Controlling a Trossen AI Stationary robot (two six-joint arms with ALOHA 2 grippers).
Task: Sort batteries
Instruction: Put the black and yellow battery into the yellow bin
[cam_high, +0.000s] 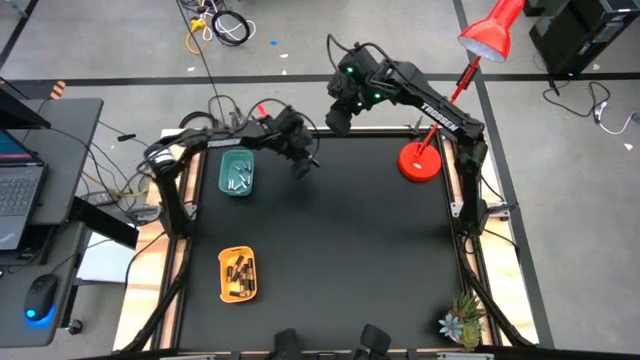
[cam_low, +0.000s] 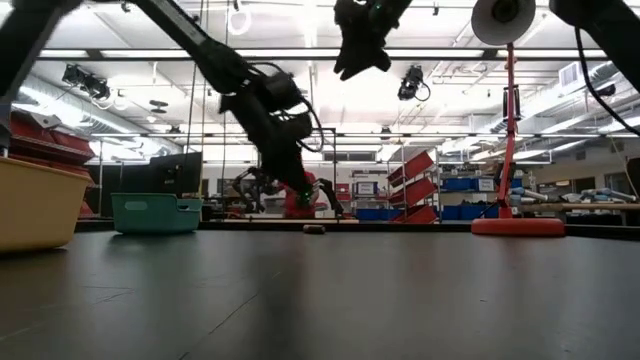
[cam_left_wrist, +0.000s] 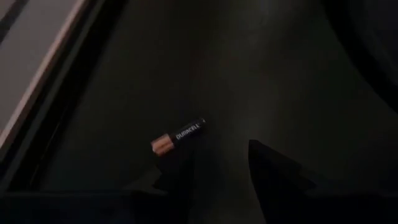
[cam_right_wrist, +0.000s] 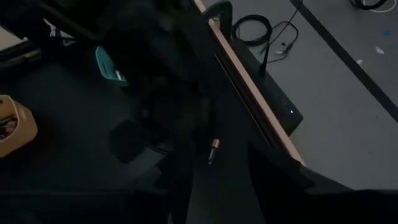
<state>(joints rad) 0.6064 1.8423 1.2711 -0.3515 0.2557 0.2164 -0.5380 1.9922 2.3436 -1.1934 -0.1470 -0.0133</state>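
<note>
Lying on the black table (cam_left_wrist: 280, 74), a small black-and-copper cylindrical battery (cam_left_wrist: 178, 135) sits just beside the released, empty left end effector (cam_left_wrist: 219, 163); right end effector (cam_low: 357, 60): state indeterminate.

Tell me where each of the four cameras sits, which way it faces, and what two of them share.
High: overhead, straight down; both arms, teal tray, yellow tray, red lamp.
Low: table height, level toward the room; left hand reaching down near a battery.
Left wrist: behind its own fingers, facing the mat.
Right wrist: behind its own fingers, facing the table edge.
Shared: both wrist views show the same loose battery.
</note>
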